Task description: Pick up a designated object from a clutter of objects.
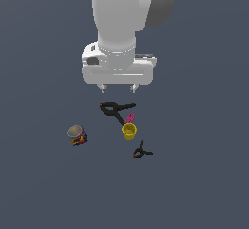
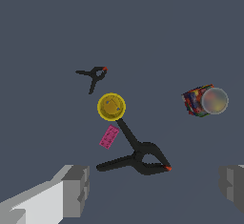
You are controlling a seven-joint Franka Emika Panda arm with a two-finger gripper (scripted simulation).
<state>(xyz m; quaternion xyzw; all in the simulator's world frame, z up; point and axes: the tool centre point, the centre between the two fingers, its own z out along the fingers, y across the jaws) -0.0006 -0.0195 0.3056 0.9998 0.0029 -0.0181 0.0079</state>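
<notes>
The arm (image 1: 121,13) is shown from above in the exterior view, filling the 12 o'clock part of the frame. The gripper (image 1: 117,87) is held high over the floor (image 1: 204,184), its jaws spread wide and nothing held between them; in the wrist view the two fingers (image 2: 71,189) appear well apart at the frame's edges.

The clutter is seen below. Taking the cup as the dial's centre in the exterior view:

- Large clamp (image 1: 116,109): at about 11 o'clock, one handle reaching toward the cup (image 1: 129,131).
- Can (image 1: 77,135): at 9 o'clock, well apart, standing upright.
- Cup: yellow, upright, mouth open.
- Small clamp (image 1: 141,152): at about 5 o'clock, near.
- Block (image 1: 130,119): magenta, studded, at 12 o'clock, just beside the cup rim and close to the clamp handle.

In the wrist view the block (image 2: 109,137) is seen lying flat in the narrow space between cup and clamp handle, apparently touching neither.

Risks are judged as follows. With the block flanked so closely, a descending finger could strike the clamp handle or cup and knock the block aside. If the jaws are aligned across the block's long axis, the clamp handle could be caught instead.
</notes>
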